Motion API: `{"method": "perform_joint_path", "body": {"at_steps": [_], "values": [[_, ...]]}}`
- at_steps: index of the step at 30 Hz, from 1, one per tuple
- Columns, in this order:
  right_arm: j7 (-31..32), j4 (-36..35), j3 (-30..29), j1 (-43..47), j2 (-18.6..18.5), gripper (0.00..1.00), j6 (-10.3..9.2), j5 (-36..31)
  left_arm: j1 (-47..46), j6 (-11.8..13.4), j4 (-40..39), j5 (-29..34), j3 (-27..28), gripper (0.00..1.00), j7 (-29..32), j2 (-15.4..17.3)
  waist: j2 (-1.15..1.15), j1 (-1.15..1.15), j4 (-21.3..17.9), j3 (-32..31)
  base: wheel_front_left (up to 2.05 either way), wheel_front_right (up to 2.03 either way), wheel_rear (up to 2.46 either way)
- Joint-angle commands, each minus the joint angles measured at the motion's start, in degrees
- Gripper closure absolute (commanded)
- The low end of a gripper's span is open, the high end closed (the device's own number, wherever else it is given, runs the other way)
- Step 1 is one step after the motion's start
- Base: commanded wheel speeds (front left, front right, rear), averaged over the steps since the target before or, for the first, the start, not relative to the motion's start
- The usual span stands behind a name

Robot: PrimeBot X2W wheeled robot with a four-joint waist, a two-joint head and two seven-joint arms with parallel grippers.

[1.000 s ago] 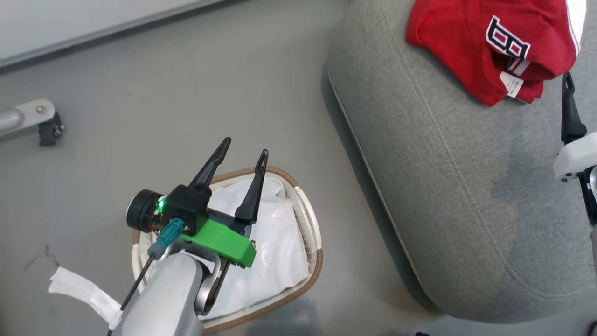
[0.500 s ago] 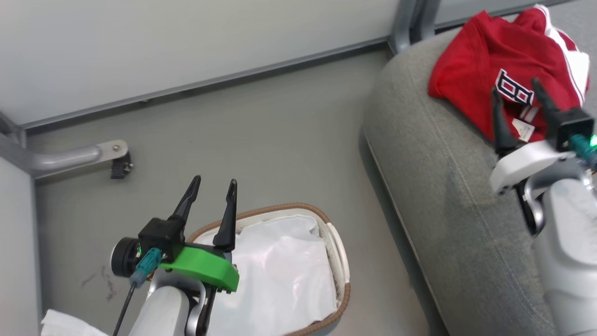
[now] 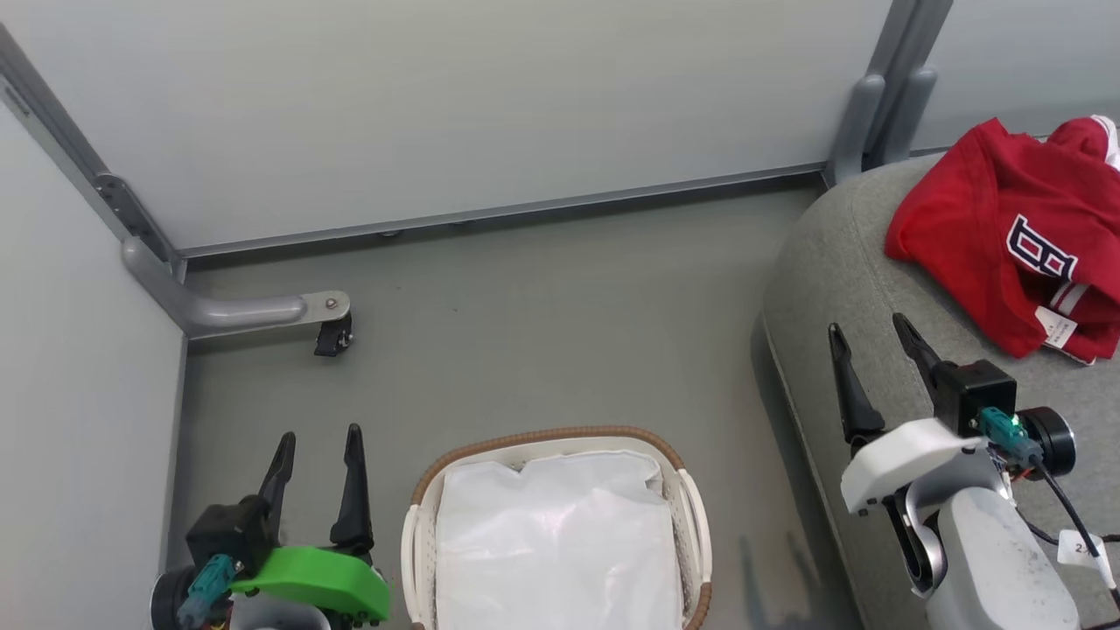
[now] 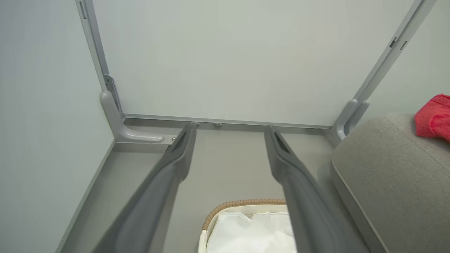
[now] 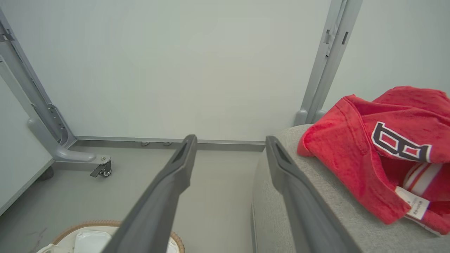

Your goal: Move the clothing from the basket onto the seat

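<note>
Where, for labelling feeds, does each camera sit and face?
Head view: on the head, facing down at the oval white perforated basket with brown woven rim; left tool, right tool low at the sides.
Left wrist view: on the left wrist, facing the pale wall along its dark fingers.
Right wrist view: on the right wrist, likewise; red fabric clothing at right.
Shared: both wrist views catch the basket and large grey woven seat.

Clothing [image 3: 980, 219] heaped on seat [image 3: 840, 289]; basket [image 3: 542, 435], part cropped, prob. w/ white liner [image 3: 551, 542].
</note>
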Motion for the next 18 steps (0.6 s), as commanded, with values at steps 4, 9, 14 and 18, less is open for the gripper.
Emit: {"method": "perform_joint_path", "body": {"at_steps": [4,9,14,18], "values": [[0.0,-2.66,0.82,4.42,-0.04,0.0,-0.08,2.83,2.91,-0.06,0.22,0.4,1.52,0.0,-0.04,-0.04,0.0,0.0,2.15,-2.1,0.0,0.0,0.0],[0.0,-5.17,1.79,8.07,-0.05,0.0,-0.08,4.7,4.32,-0.35,0.18,0.14,1.78,0.0,-0.04,-0.07,0.0,0.0,2.2,-2.65,0.0,0.0,0.0],[0.0,-6.05,2.89,10.6,-0.04,0.0,-0.08,5.03,4.24,-0.48,0.4,-1.2,1.33,0.0,-0.04,-0.06,0.0,0.0,1.69,-3.28,0.0,0.0,0.0],[0.0,-5.89,3.07,10.65,-0.02,0.0,-0.08,5.33,4.15,-0.49,0.42,-1.17,1.32,0.0,-0.04,-0.05,0.0,0.0,1.23,-3.29,0.0,0.0,0.0]]}}
